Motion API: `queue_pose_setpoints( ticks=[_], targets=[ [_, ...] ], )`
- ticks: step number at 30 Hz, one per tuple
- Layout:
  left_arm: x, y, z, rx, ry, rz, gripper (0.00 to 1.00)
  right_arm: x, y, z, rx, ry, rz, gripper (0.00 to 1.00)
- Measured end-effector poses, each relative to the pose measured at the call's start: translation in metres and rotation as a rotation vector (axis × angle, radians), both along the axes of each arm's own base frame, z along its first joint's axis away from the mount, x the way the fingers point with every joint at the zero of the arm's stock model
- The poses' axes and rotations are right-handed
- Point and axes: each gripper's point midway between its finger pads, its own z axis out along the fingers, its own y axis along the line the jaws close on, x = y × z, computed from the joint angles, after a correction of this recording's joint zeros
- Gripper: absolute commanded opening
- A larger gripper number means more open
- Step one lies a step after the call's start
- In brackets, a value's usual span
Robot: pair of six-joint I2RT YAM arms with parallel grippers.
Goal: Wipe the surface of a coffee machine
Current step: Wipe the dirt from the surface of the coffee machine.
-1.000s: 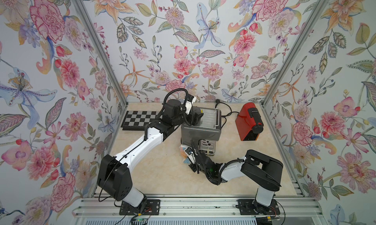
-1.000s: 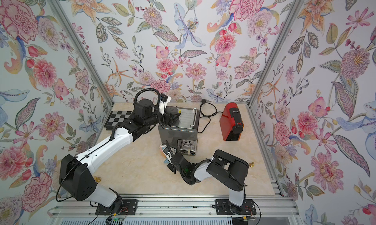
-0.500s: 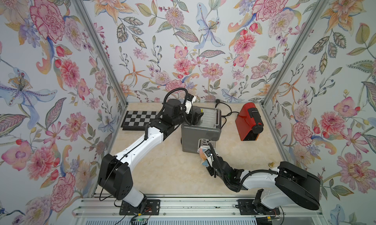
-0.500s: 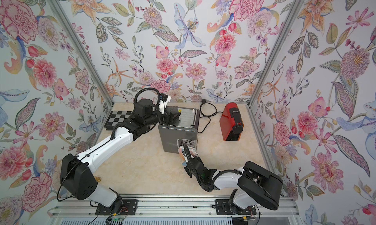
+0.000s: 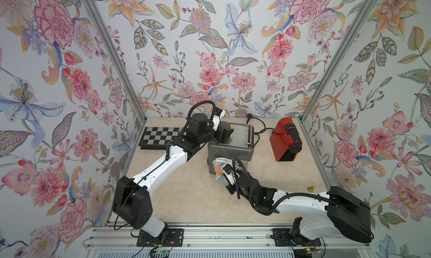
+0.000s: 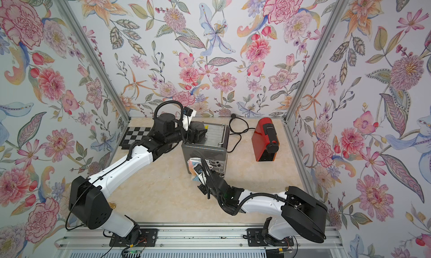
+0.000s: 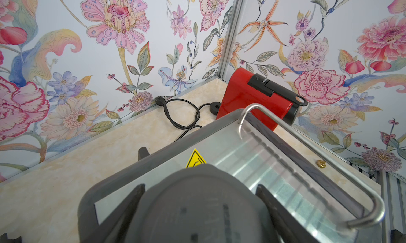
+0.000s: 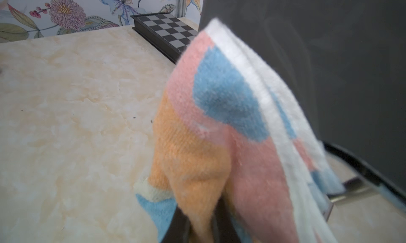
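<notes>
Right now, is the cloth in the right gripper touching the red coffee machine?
No, the cloth, clamped in the right gripper, lies against the grey machine, and the red machine stands apart beside it.

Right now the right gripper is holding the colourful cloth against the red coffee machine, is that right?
Not the red one. The right gripper holds the colourful cloth against the grey machine; the red machine stands apart, untouched. Both top views show it.
</notes>
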Motion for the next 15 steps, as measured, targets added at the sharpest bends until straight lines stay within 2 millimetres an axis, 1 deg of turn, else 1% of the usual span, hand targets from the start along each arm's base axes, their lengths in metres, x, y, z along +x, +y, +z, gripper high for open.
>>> queue_pose_setpoints(
  ticks=[2,4,7,10,12,15],
  targets=[
    [0.0,0.0,0.0,0.0,0.0,0.0,0.14,0.004,0.007,0.021,0.035,-0.03,0.004,0.0],
    [0.0,0.0,0.0,0.0,0.0,0.0,0.14,0.005,0.01,0.039,0.064,-0.054,0.005,0.0],
    [0.0,0.0,0.0,0.0,0.0,0.0,0.14,0.006,0.001,0.069,0.108,-0.088,-0.013,0.0],
    [0.0,0.0,0.0,0.0,0.0,0.0,0.14,0.007,-0.022,0.097,0.153,-0.12,-0.056,0.0],
    [0.0,0.0,0.0,0.0,0.0,-0.001,0.14,0.007,-0.044,0.115,0.185,-0.142,-0.094,0.0],
    [0.0,0.0,0.0,0.0,0.0,-0.001,0.14,0.004,-0.077,0.13,0.215,-0.167,-0.147,0.0]
  ],
)
